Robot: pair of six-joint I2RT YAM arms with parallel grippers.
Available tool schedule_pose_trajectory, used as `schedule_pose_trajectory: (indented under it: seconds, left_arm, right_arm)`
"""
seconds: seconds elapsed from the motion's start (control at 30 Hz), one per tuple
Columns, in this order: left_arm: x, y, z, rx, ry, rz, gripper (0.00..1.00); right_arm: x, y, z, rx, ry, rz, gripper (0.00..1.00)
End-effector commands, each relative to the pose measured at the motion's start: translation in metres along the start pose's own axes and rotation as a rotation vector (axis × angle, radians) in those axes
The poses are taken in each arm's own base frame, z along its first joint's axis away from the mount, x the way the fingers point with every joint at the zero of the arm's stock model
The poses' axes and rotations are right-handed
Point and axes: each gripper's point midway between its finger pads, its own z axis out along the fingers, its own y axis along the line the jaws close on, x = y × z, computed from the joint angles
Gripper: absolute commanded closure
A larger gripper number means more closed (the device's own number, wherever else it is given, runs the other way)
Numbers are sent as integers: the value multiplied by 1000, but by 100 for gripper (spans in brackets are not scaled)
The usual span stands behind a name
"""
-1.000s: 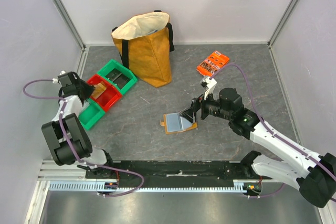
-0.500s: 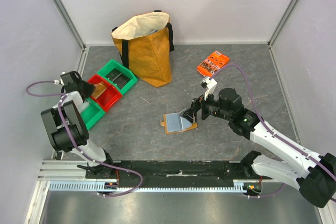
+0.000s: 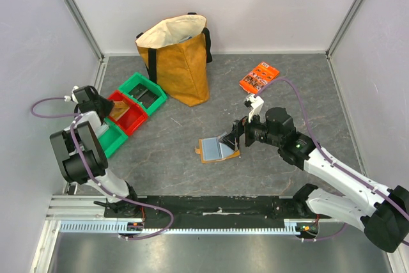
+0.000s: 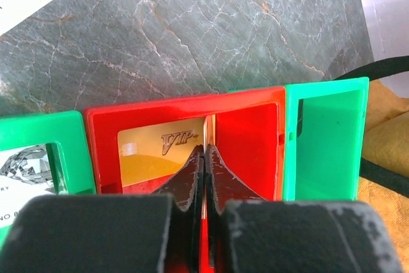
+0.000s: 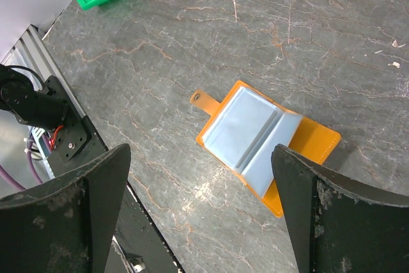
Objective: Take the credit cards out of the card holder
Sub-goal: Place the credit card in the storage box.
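Left tool (image 4: 204, 153) has pulled back, pinched shut over red bin (image 4: 185, 103).

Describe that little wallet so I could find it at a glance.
Start at the big yellow-brown tote bag at the back of the grey table. Come forward and slightly right: the wallet lies open there. It is tan with pale blue-grey pockets, unlike the bright orange printed packet farther back.

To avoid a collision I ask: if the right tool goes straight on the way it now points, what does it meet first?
Most likely the open card holder, lying on the table just ahead of the open right tool. Nothing else shows in between, though depth is hard to judge.
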Motion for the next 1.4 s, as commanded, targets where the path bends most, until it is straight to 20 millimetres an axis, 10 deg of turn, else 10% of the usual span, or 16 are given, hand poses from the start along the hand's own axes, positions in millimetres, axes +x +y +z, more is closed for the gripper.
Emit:
schedule_pose_trajectory:
  seconds: [0.0,0.3,0.8,0.97,1.13,1.37]
  left_arm:
    - [-18,-6,7,19,-73,-10,98]
    - [-19,-7,14,23,-81,-4,96]
    - [-66,-21,-36,-39,-215,171,34]
    - [-72,-31,-59,-31,-225,219,32]
    - [-33,-81,-96,140,-157,298,31]
    - [102,-140,-164,466,94,445,34]
  right_arm:
    - [-8,0,-2,13,-26,-8,2]
    - [-4,-2,-2,24,-15,-7,2]
    - [0,-5,-5,38,7,-14,2]
    - [0,-8,-6,59,8,-8,2]
    - [8,-12,3,70,45,33,2]
    - [19,-15,21,91,101,45,7]
